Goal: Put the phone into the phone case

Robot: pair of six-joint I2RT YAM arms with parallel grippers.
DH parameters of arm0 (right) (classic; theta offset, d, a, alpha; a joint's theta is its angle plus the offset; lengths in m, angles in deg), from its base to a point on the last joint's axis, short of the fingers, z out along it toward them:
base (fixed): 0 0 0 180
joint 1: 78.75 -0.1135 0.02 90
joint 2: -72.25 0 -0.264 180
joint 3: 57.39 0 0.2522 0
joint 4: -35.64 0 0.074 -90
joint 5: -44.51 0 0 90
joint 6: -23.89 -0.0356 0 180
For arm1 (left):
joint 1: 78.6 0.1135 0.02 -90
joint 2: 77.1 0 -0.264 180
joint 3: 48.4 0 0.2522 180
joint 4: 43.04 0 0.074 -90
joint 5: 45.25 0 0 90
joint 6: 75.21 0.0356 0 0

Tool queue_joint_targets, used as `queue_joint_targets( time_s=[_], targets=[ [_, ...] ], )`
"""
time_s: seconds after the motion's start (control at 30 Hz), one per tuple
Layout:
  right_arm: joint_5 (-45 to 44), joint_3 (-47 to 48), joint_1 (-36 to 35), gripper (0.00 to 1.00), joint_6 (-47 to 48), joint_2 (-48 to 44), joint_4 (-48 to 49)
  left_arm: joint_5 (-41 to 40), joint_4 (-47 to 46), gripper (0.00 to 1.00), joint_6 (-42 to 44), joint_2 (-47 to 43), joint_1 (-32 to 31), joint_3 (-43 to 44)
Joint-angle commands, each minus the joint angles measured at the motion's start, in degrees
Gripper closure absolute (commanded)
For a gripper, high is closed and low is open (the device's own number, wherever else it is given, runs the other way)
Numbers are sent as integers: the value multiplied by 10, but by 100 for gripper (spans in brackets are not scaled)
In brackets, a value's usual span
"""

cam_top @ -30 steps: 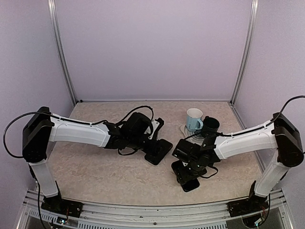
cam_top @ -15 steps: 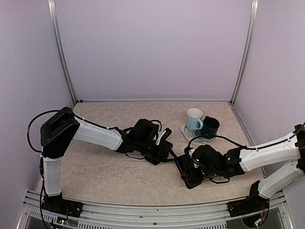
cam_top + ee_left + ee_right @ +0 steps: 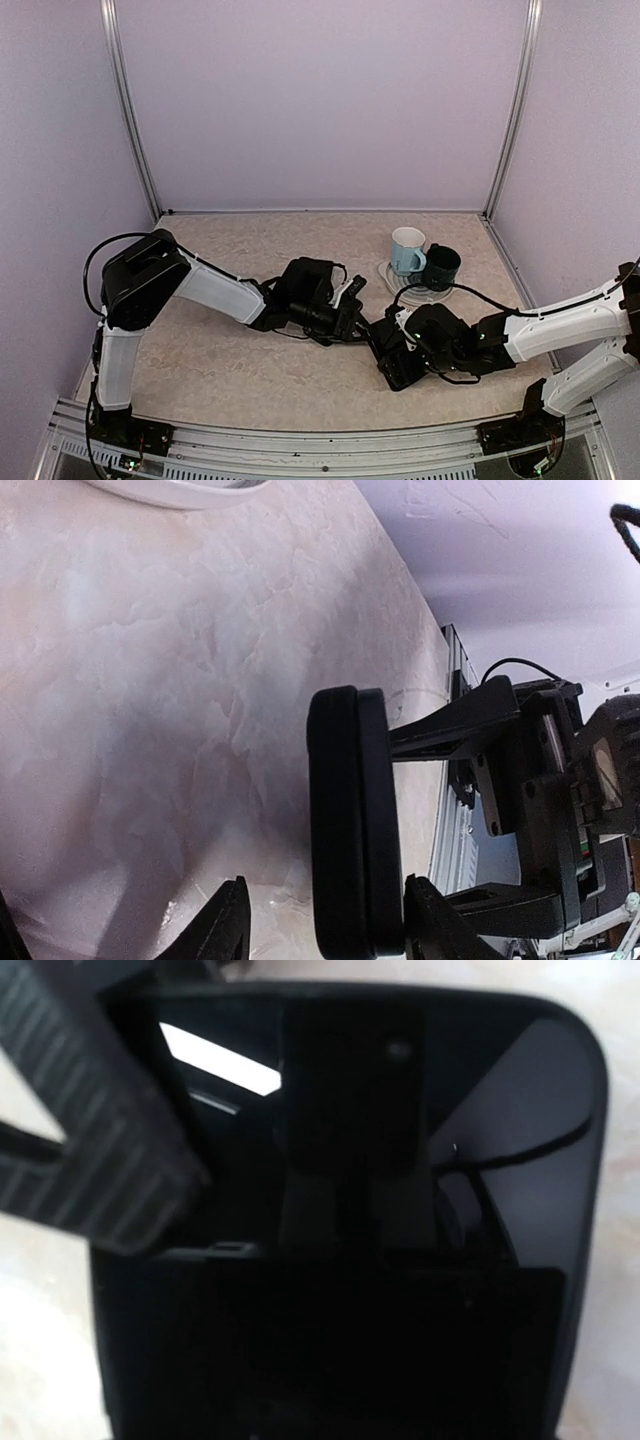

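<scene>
The phone (image 3: 400, 1260) is a black glossy slab that fills the right wrist view. In the top view it sits under my right gripper (image 3: 395, 352), which is shut across its width. In the left wrist view the phone (image 3: 350, 810) is edge-on and shows two layers. My left gripper (image 3: 325, 908) is open and straddles its near end; the right fingertip (image 3: 425, 920) touches it and the left one stands apart. A black shape under my left wrist may be the phone case (image 3: 330, 326); it is mostly hidden.
A light blue mug (image 3: 407, 250) and a dark mug (image 3: 441, 266) stand on a pale plate (image 3: 392, 277) just behind the grippers. The table's front rail (image 3: 455, 830) runs close in front of the phone. Both arms meet at the table's middle.
My left gripper has moved right and toward me, to the phone's end, and its jaws have narrowed. The right gripper has barely shifted.
</scene>
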Motion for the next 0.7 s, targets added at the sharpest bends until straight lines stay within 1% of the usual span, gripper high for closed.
queue_joint_targets(
  time_s=[0.0, 0.2, 0.27, 0.3, 0.33, 0.4, 0.47, 0.53, 0.57, 0.67],
  targets=[
    [-17, 5, -2, 78, 17, -13, 48, 15, -27, 57, 0, 11, -1, 4],
    [-4, 8, -2, 78, 23, 4, 59, 11, 3, 83, 39, 8, -11, 15],
    [5, 14, -1, 77, 29, 11, 59, 11, 11, 88, 55, 2, -11, 11],
    [7, 17, -1, 75, 30, 14, 60, 9, 17, 91, 66, -3, -11, 9],
    [9, 20, -1, 69, 31, 16, 59, 5, 26, 94, 79, -10, -11, 8],
    [10, 21, -1, 45, 31, 14, 53, -4, 56, 100, 110, -18, -11, 10],
    [19, 14, 3, 18, 27, 0, 50, -19, 97, 100, 147, -27, -11, 14],
    [60, 0, 16, 2, 35, -24, 58, -36, 129, 100, 184, -36, -11, 18],
    [104, -9, 30, 1, 49, -40, 67, -47, 143, 100, 202, -40, -12, 20],
    [251, -32, 91, 1, 75, -85, 109, -89, 179, 100, 258, -61, -12, 18]
  ],
)
